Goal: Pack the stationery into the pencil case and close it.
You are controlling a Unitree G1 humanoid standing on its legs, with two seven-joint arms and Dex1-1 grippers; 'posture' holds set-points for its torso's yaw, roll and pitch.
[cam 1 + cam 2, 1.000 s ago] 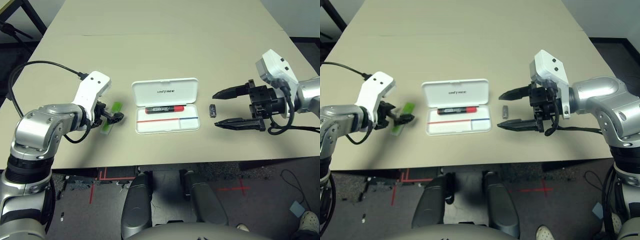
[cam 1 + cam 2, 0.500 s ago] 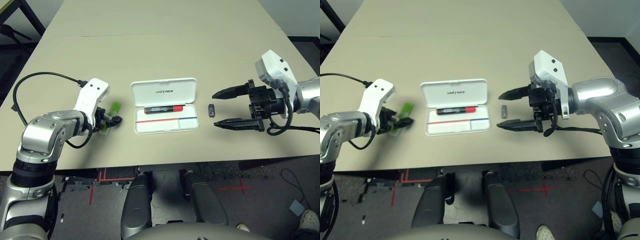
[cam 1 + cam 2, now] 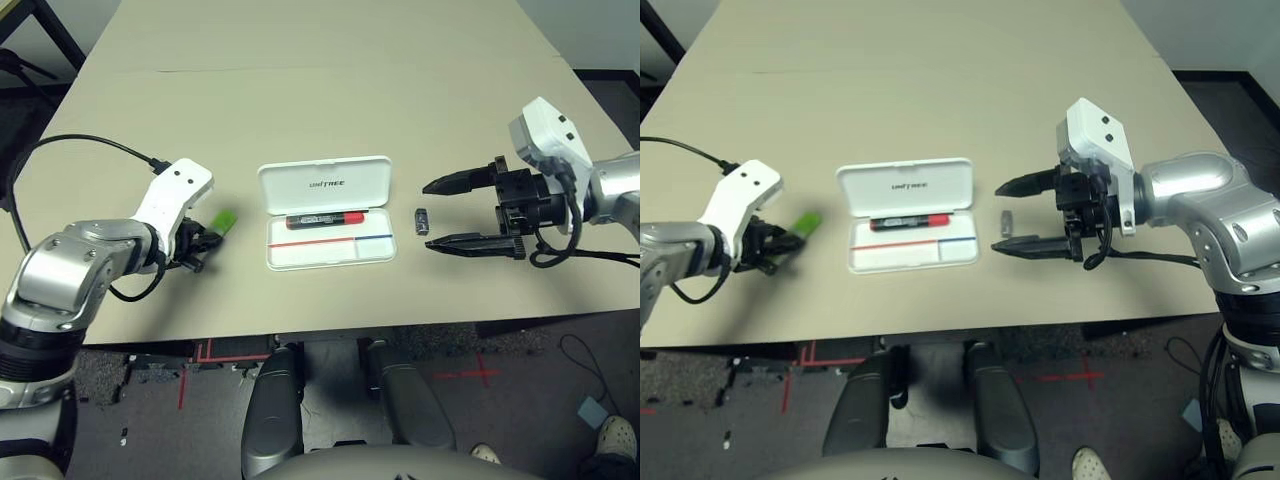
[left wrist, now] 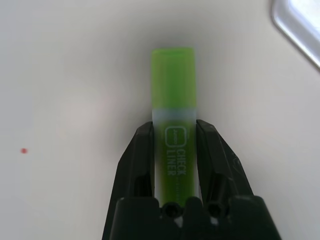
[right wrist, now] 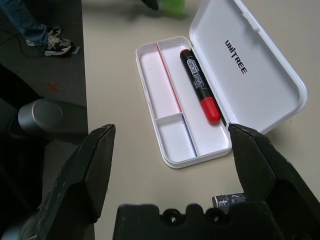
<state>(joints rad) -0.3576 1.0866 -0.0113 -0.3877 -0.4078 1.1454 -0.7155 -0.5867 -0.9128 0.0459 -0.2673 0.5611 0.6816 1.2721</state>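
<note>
The flat white hard-plastic hinged pencil case (image 3: 327, 212) lies open in the middle of the beige table (image 3: 330, 90), its lid with black "UNITREE" lettering laid back on the far side and the shallow tray nearer the robot. A red-and-black marker pen (image 3: 325, 218) lies lengthwise in the tray close to the hinge, its red cap toward the robot's right. A thin red-and-blue line runs along the tray nearer the robot.

To the robot's left of the case, the left tool (image 3: 203, 240) sits low over the table with its two black fingers (image 4: 138, 160) closed on the barrel of a light-green highlighter pen (image 4: 173, 120). The pen's bright green cap end sticks out past the fingertips toward the case, apart from it; the clear part of the barrel, printed "CHECK LINER", is pinched between the fingers.

To the robot's right of the case, a tiny dark grey oblong piece (image 3: 422, 219) lies on the table just beside the tray's short edge. The right tool (image 3: 442, 214) points at it from the right with its fingers spread wide, one fingertip on the far side of the piece and one on the near side, gripping nothing
</note>
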